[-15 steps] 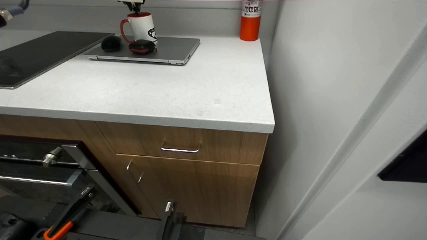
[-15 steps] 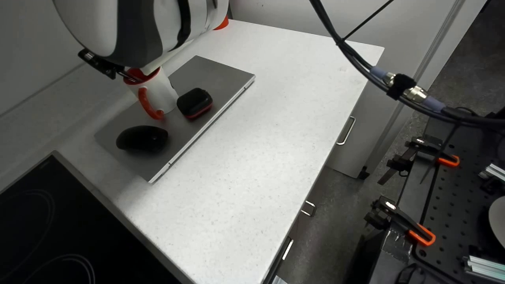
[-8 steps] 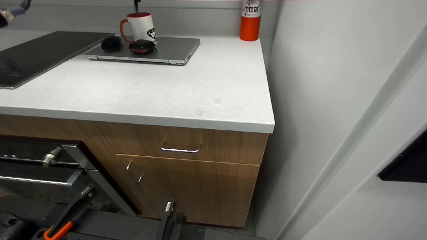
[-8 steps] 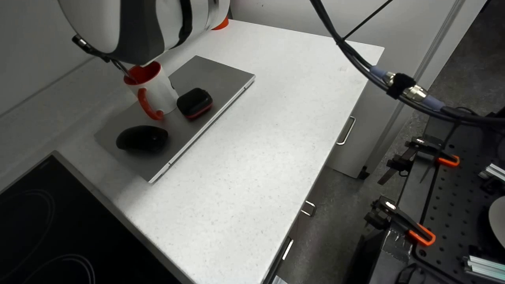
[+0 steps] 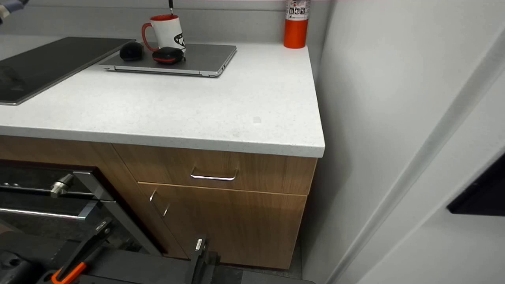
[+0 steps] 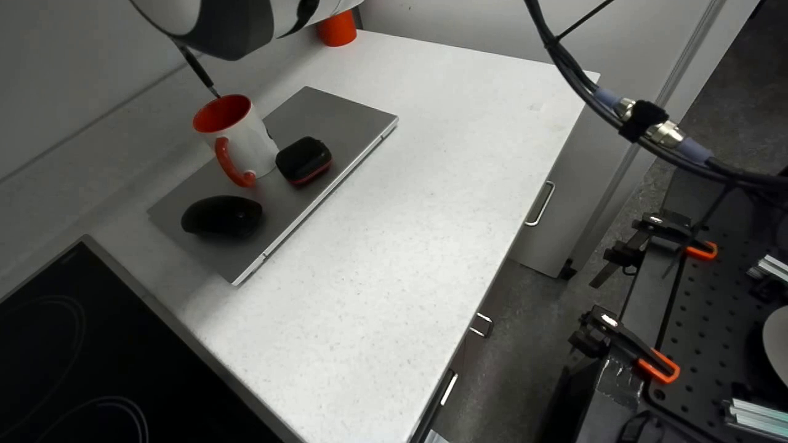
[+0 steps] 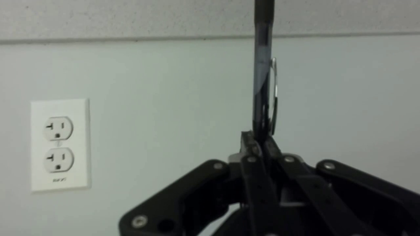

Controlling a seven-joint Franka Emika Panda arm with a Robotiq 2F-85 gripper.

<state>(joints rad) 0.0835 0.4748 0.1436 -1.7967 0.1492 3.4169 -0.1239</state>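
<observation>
Near: wood drawer [image 5: 268, 171] w/ metal pull [image 5: 213, 178], below white ctr-top [image 5: 197, 104]. Next, closed gray laptop [image 5: 209, 57]; on it, blk mouse [image 5: 131, 51] at left, blk/red case [image 5: 168, 55] to its right. White mug [image 5: 167, 33] stands upright on laptop, just behind case. Pen [image 7: 262, 72], tip down: tip just above or behind mug rim, can't tell which. Gripper [image 7: 261, 139] (wrist view): jaws pinched tight on pen's clip end. Far right: red cyl. [image 5: 295, 33] on ctr-top.

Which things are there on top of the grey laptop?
A mug, a black mouse and a black-and-red case rest on the laptop. Its surface directly beneath them is covered and cannot be seen.
</observation>
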